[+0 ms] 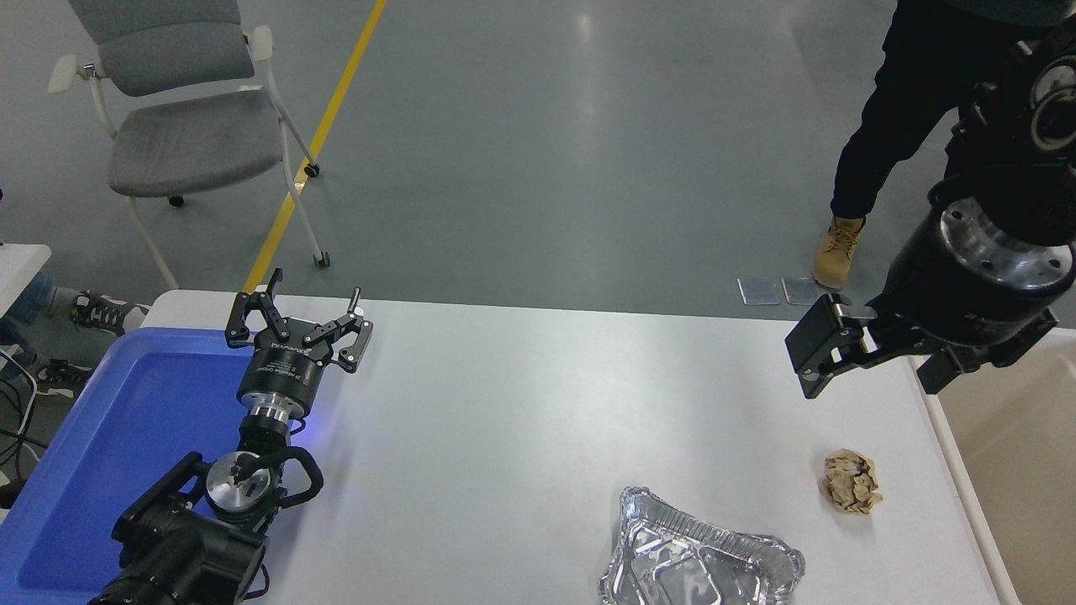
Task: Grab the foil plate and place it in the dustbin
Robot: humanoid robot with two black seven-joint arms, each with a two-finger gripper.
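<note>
So in the head view the foil plate (699,555) is sitting on the white worktop (538,395) down at the bottom of the frame, a bit right of center, with its lower edge getting cut off by the picture's bottom. It's looking pretty dented, wavy rim and all, and nothing is touching it. Just up and to the right of it a small tan paper wad (851,481) is lying on the worktop, close but apart from the plate. The dustbin (1021,470) is showing at the right edge, beige inside with a pale rim, running right along the worktop's right side. The right tool (874,357) is hanging in the air at the upper right, above the worktop's far right corner area, well apart from the plate, fingers spread and carrying nothing. The left tool (298,323) is parked over at the left, fingers spread wide too, empty, hovering around the far edge of the blue plastic tray (109,454) that's taking up the lower left. Beyond the worktop a grey chair (181,118) is standing at the upper left next to a yellow floor line (315,143), and a person's leg (891,126) with a tan boot is showing at the upper right.
</note>
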